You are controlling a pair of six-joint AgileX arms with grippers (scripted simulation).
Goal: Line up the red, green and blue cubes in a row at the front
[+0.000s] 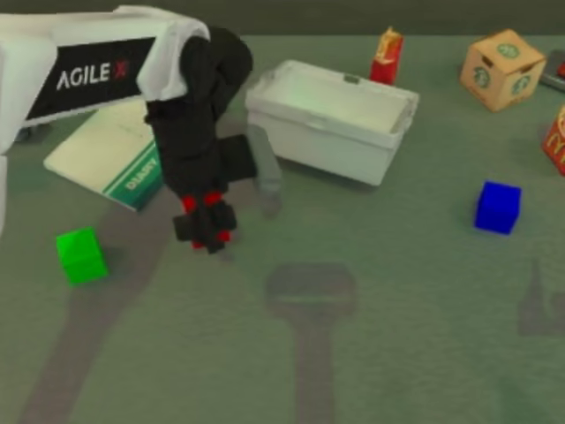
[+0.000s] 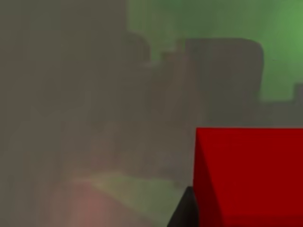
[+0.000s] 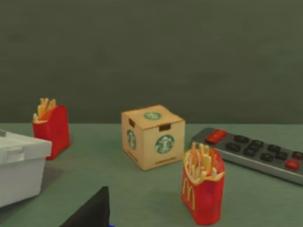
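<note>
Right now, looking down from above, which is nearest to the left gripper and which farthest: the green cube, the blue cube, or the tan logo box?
From the left gripper, which holds the red cube:
1. Green cube, nearest, towards the table's left.
2. Blue cube, well off to the right.
3. Tan logo box, farthest, at the far right corner.

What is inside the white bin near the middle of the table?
The white bin looks empty in the top view: only its pale floor and inner walls show. The strip of floor just behind its front wall is hidden. The left gripper with the red cube is outside it.
</note>
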